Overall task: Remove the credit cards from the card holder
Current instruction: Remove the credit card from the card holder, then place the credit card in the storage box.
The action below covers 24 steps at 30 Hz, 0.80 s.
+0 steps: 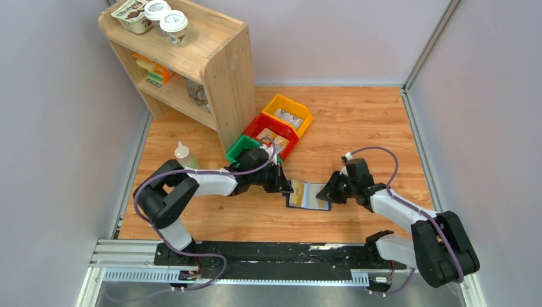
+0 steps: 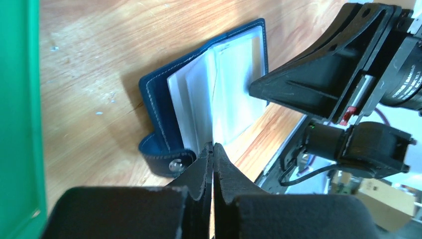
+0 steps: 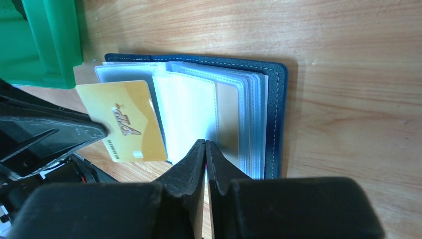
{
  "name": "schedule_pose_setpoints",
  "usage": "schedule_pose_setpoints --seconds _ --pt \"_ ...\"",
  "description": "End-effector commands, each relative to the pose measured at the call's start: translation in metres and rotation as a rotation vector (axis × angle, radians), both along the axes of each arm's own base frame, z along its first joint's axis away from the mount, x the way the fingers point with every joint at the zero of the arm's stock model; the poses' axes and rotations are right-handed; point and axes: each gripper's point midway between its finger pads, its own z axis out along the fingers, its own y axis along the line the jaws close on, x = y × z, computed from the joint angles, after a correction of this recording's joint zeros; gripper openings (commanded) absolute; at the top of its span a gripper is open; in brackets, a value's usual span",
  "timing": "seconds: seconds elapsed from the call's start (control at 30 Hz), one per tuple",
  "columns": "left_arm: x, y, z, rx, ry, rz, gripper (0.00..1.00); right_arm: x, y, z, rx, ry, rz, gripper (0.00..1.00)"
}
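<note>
The navy card holder (image 1: 311,199) (image 2: 155,94) (image 3: 276,109) lies open on the wooden table, its clear sleeves fanned out. A gold credit card (image 3: 124,122) sticks out of its left side, and my left gripper (image 1: 287,186) (image 2: 213,145) is shut on that card's outer corner. Facing it from the right, my right gripper (image 1: 328,192) (image 3: 205,142) is shut on the edge of one inner sleeve page. Another tan card (image 3: 227,117) shows inside a sleeve. The holder's strap tab (image 2: 161,160) curls beside the left fingers.
Green (image 1: 241,148) (image 3: 45,40), red (image 1: 275,130) and yellow (image 1: 291,111) bins stand in a row just behind the left gripper. A wooden shelf (image 1: 214,64) rises at the back left, and a small bottle (image 1: 185,155) stands near the left arm.
</note>
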Motion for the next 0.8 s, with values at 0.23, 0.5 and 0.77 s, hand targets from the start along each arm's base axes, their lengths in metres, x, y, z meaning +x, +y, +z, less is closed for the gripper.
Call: schedule_pose_setpoints --seconds 0.23,0.5,0.77 --pt "0.034 0.051 0.077 0.241 -0.274 -0.133 0.00 0.006 -0.009 0.030 -0.077 -0.059 0.056 0.20" --pt "0.098 0.089 0.114 0.440 -0.400 -0.229 0.00 0.017 -0.010 0.060 -0.098 -0.145 0.084 0.49" --pt "0.171 0.094 0.115 0.532 -0.446 -0.220 0.00 0.019 -0.018 0.066 -0.145 -0.179 0.080 0.65"
